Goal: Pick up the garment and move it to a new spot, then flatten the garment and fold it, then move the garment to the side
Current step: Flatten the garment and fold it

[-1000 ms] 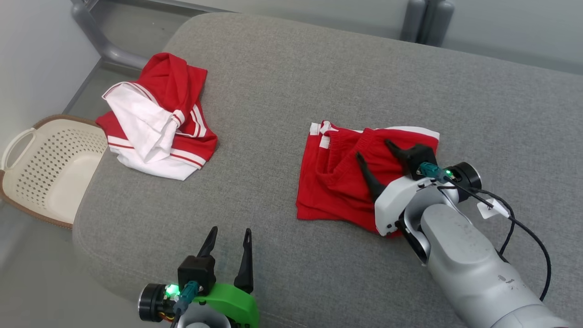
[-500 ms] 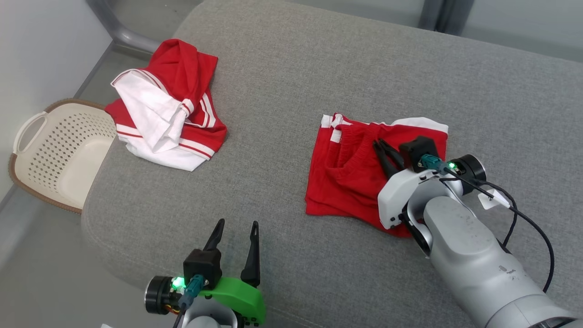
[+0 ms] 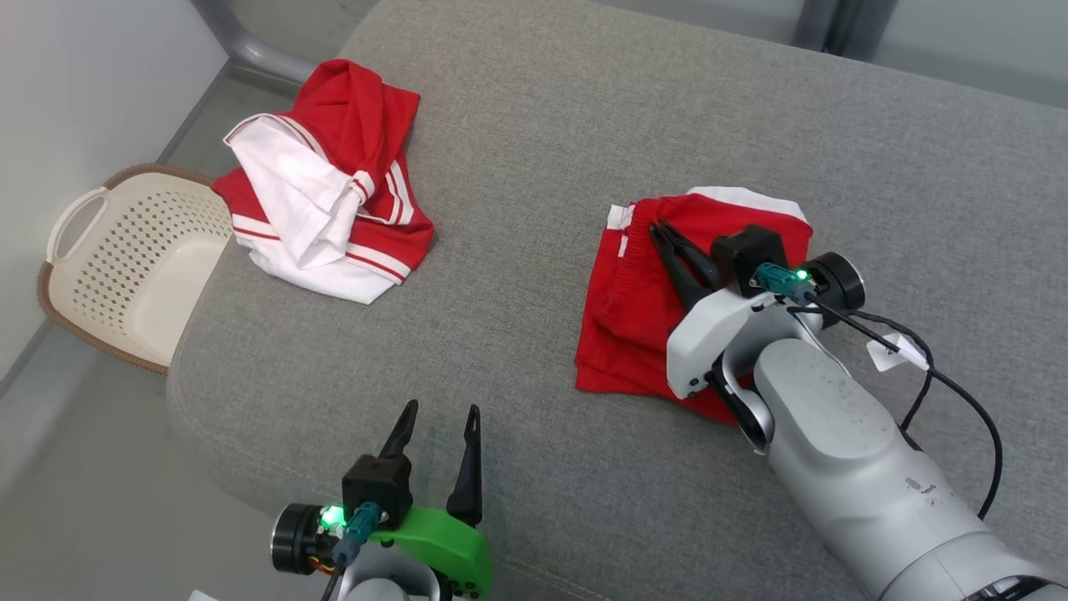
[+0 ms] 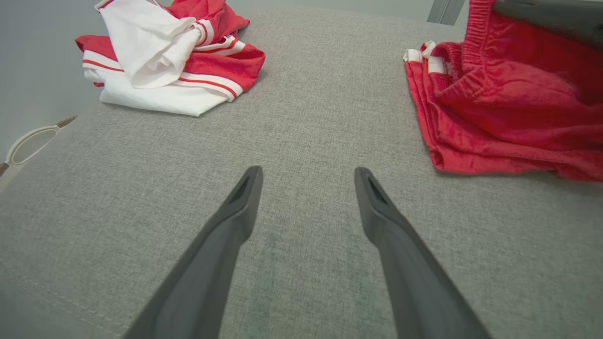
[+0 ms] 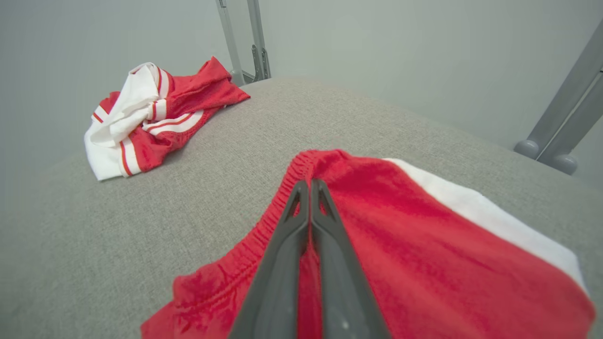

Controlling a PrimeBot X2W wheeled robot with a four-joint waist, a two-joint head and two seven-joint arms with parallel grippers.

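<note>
The garment (image 3: 626,325) is a pair of red shorts with white trim, lying crumpled on the grey cushion (image 3: 517,150) right of centre. My right gripper (image 3: 659,230) is shut on its elastic waistband, and the fabric rises in a ridge to the fingertips. In the right wrist view the two dark fingers of my right gripper (image 5: 310,184) are pressed together with the red garment (image 5: 405,245) pinched between them. My left gripper (image 3: 441,411) stands open near the cushion's front edge, apart from the cloth. The left wrist view shows my left gripper (image 4: 308,172) holding nothing, with the garment (image 4: 490,113) to its right.
A second red and white piece of clothing (image 3: 325,217) lies bunched at the cushion's far left. A cream perforated basket (image 3: 100,250) sits on the floor beyond the left edge. Grey metal frame legs (image 5: 560,136) stand behind the cushion.
My right gripper closed on the garment's waistband and drew the cloth up into a ridge. The head camera shifted, so the whole picture slid. The left gripper stayed open.
</note>
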